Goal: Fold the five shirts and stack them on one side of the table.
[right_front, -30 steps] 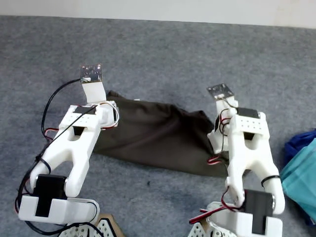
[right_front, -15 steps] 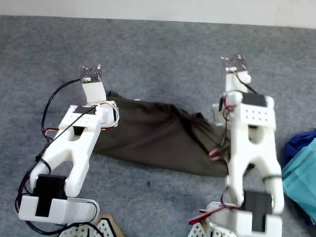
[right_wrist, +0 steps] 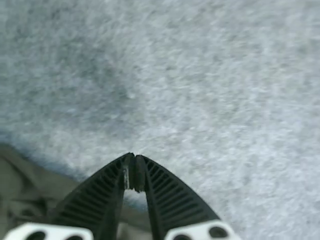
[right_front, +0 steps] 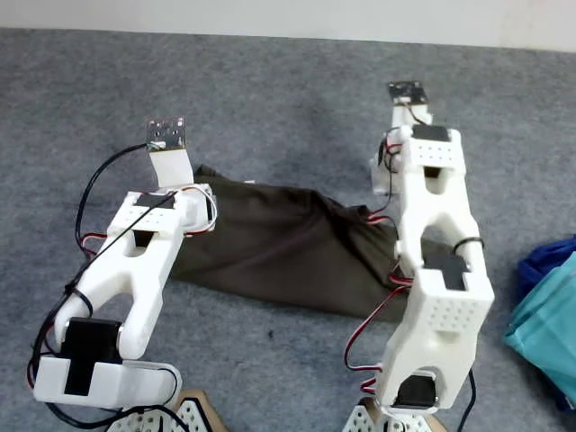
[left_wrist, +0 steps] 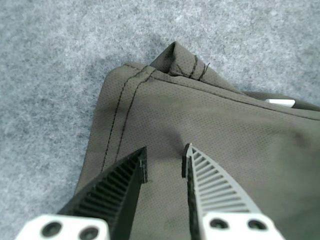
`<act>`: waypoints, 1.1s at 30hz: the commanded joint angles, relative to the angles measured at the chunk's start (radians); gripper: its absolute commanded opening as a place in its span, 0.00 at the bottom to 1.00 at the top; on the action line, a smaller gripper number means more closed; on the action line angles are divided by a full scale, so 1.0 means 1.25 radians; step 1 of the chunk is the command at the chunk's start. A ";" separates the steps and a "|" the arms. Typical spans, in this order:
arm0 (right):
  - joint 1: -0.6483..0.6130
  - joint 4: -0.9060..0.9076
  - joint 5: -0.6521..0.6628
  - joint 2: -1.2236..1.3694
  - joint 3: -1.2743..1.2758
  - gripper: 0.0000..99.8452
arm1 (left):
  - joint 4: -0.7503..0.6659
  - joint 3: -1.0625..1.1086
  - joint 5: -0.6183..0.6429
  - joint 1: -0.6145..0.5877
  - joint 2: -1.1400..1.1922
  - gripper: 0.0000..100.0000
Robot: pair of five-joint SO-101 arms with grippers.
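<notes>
A dark olive shirt (right_front: 288,247) lies crumpled in a wide band on the grey carpeted table (right_front: 270,99), between the two arms. My left gripper (left_wrist: 165,167) hangs open just above the shirt's stitched corner (left_wrist: 150,100), with cloth under both fingers and none pinched. The left arm (right_front: 144,261) stands over the shirt's left end. The right arm (right_front: 432,243) stretches out across the shirt's right end. My right gripper (right_wrist: 135,172) is shut with nothing visible between its tips, above bare carpet (right_wrist: 200,75) just past the shirt's far edge (right_wrist: 20,190).
A dark blue shirt (right_front: 544,256) and a teal shirt (right_front: 549,328) lie bunched at the right edge of the table. Bare carpet runs along the far side and the left. A pale wall strip (right_front: 288,18) borders the far edge.
The right arm has stretched away from its base, past the shirt's right end to the carpet beyond. The shirt's right end shifted slightly. The left arm has kept still.
</notes>
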 commanded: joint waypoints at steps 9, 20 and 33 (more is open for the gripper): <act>-0.074 0.161 -0.027 -0.067 -0.055 0.01 | -0.010 -0.020 -0.009 0.009 -0.002 0.14; -0.100 0.228 -0.028 -0.144 -0.006 0.01 | -0.010 -0.021 -0.010 0.009 -0.002 0.14; -0.184 0.003 -0.026 -0.477 0.512 0.01 | -0.010 -0.021 -0.010 0.009 -0.002 0.14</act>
